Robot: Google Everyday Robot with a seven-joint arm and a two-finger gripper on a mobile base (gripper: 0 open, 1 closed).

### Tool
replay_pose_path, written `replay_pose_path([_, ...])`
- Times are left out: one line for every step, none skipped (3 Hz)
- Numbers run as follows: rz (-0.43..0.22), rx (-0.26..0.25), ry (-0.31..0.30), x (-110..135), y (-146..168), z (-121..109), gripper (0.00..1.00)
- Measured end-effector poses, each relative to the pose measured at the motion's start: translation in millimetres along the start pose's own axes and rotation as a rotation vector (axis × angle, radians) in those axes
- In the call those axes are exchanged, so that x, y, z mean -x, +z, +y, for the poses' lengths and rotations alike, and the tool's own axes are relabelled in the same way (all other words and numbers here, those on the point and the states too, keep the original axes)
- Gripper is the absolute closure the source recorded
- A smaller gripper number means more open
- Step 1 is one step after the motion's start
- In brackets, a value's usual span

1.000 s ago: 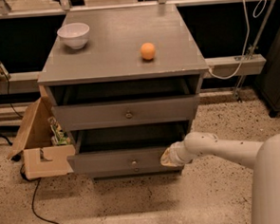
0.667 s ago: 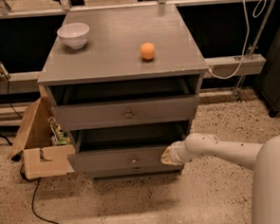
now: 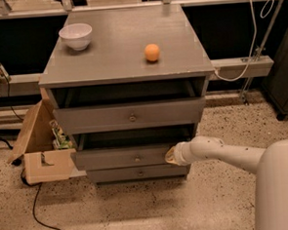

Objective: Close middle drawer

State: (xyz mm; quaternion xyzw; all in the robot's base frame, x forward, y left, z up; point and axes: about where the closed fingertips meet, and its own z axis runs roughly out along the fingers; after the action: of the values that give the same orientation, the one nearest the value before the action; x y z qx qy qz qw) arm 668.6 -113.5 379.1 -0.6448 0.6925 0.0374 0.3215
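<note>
The middle drawer [image 3: 119,157] is in the lower middle of the frame, 2nd of 3 in the grey cabinet [image 3: 126,64]. It's pulled out a bit. Its front sticks out past the bottom drawer [image 3: 138,173] under it, & there's a dark gap above it.

The gripper [image 3: 172,155] is at the right end of that front, on the wood or v. close to it, just right of the small brass knob [image 3: 137,159]. Can't tell if the gripper is spread or pressed together. It shows only as a pale lump at the end of the white arm [image 3: 219,154].

Step in hand, I think: push the drawer in. To do it well:
- Push straight back into the cabinet, flat on the front, not down & not sideways.
- The push spot is off to one end, so the drawer may twist & jam. Moving nearer the knob first would prob. help.
- Go slow & even, & stop when the front lines up w/ the bottom drawer's front.
- Keep clear of the top drawer [image 3: 129,117], which is also open & hangs out above.

A hard shove could shake the cabinet, & the orange [image 3: 152,52] on top might roll. The white bowl [image 3: 76,35] at upper left should be ok. The cardboard box [image 3: 41,152] at lower left is out of the way.
</note>
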Motion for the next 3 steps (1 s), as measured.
replay_pose_path([-0.011, -0.013, 0.019, -3, 11, -12, 1.0])
replay_pose_path([-0.041, -0.023, 0.046, -2, 30, -41, 1.0])
replay_pose_path([-0.043, -0.021, 0.046, -5, 24, -45, 1.0])
